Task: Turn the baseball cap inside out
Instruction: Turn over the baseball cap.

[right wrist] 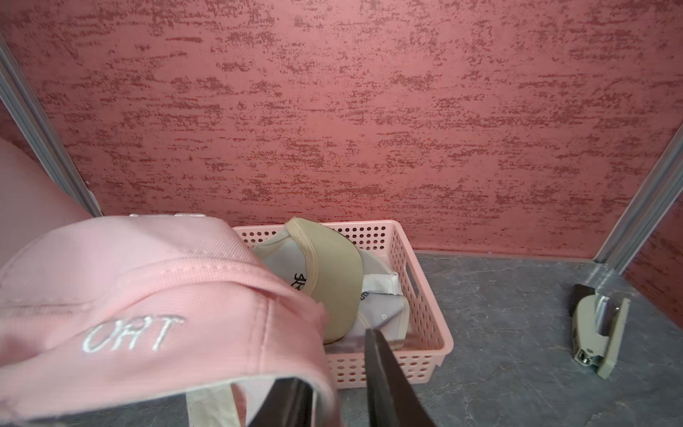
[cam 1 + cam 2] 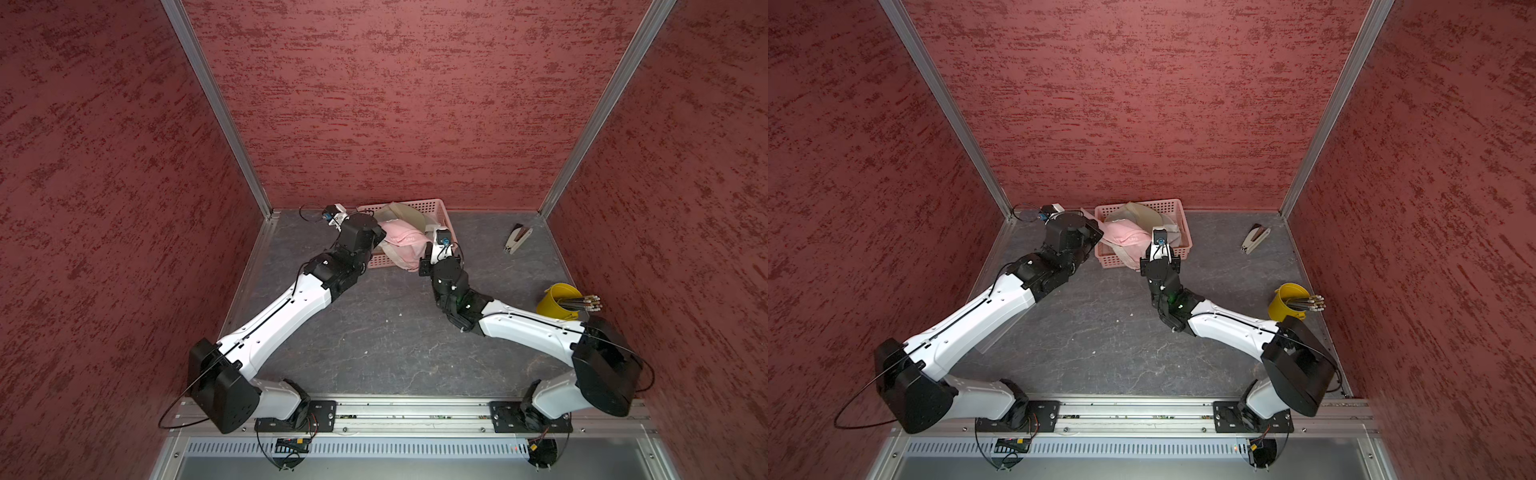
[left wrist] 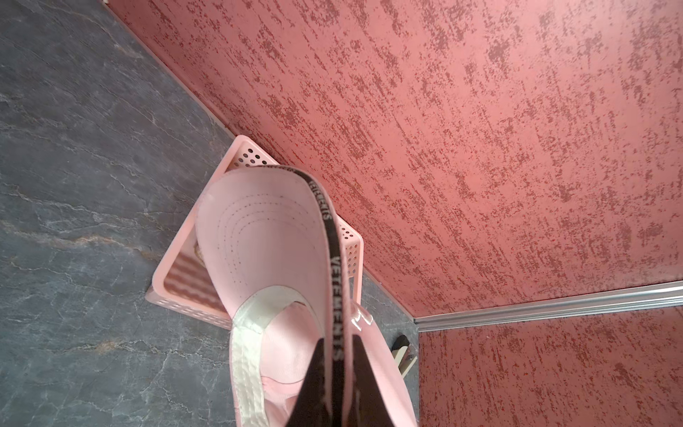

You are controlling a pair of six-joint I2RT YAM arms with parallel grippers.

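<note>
2 grippers are on the job here. left gripper (image 3: 337,342) is clamped tight on the black lettered tape (image 3: 334,266) that runs along the edge of the pink fabric baseball cap (image 3: 266,240). right gripper (image 1: 332,369) has its jaws a bit apart with the cap's lower rim sitting between them. honestly can't tell if it's actually pinching the fabric or just straddling it.

the cap hangs between the 2 grippers, over the near left part of the pink perforated plastic basket (image 1: 425,295), which sits at the back of the table against the wall. its white sweatband (image 3: 244,351) shows in the left wrist view, and the outside with white stitched letters faces the right wrist camera.

inside the basket there's 1 beige-and-white cap (image 1: 332,273) with its brim tilted up. out on the grey stone-look tabletop (image 2: 395,332), well to the right of the basket, lies a beige and dark stapler (image 2: 517,239). nearer the front on that side is a small yellow bucket (image 2: 557,297) with a bunch of pencil-like sticks (image 2: 582,303) poking out. red textured walls (image 2: 415,104) box it all in.
</note>
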